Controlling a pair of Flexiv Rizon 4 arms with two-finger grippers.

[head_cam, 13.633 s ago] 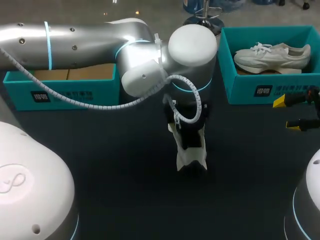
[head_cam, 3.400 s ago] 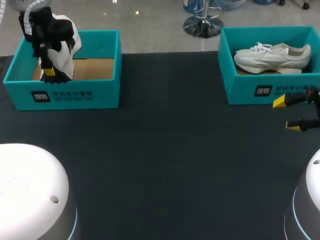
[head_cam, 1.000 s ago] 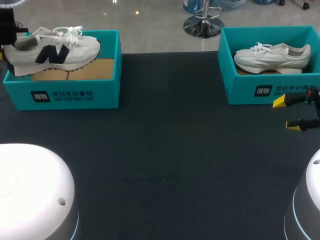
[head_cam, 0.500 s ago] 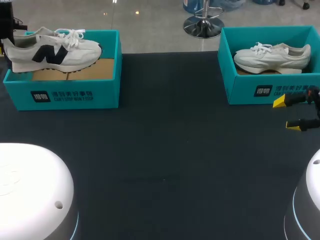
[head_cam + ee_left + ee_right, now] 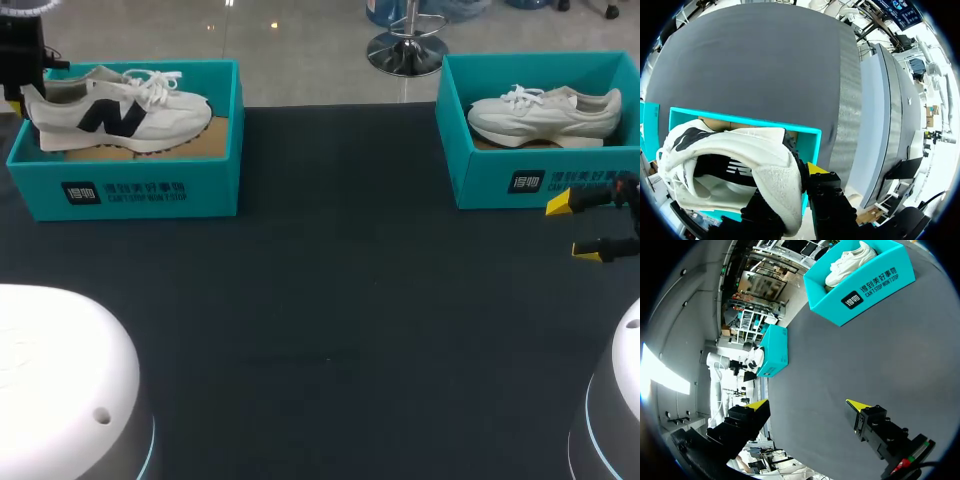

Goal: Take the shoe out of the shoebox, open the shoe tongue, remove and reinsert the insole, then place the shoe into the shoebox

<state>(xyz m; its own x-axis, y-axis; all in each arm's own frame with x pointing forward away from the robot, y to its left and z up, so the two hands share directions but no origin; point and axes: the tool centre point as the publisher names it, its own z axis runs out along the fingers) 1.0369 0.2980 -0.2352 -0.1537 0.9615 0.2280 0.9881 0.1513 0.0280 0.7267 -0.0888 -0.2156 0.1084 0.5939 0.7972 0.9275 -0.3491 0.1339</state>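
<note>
A white shoe (image 5: 120, 108) with a dark side logo lies level, toe to the right, inside the teal left shoebox (image 5: 130, 185). My left gripper (image 5: 24, 82) is at the box's left end, shut on the shoe's heel. In the left wrist view the heel collar (image 5: 772, 182) sits between the fingers, one yellow tip (image 5: 815, 168) showing beside it, with the box (image 5: 810, 134) below. Whether the sole rests on the cardboard floor I cannot tell. My right gripper (image 5: 578, 228) hangs open at the table's right edge, holding nothing; its tips are spread wide (image 5: 807, 404).
A second teal shoebox (image 5: 540, 180) at the back right holds another white shoe (image 5: 545, 112); the right wrist view shows this box (image 5: 860, 287) ahead of the gripper. The dark table (image 5: 330, 320) stretches between the boxes. My arm bases fill the near corners.
The shoe has shifted right and down into the left box, still held at the heel by my left gripper. My right arm has not moved.
</note>
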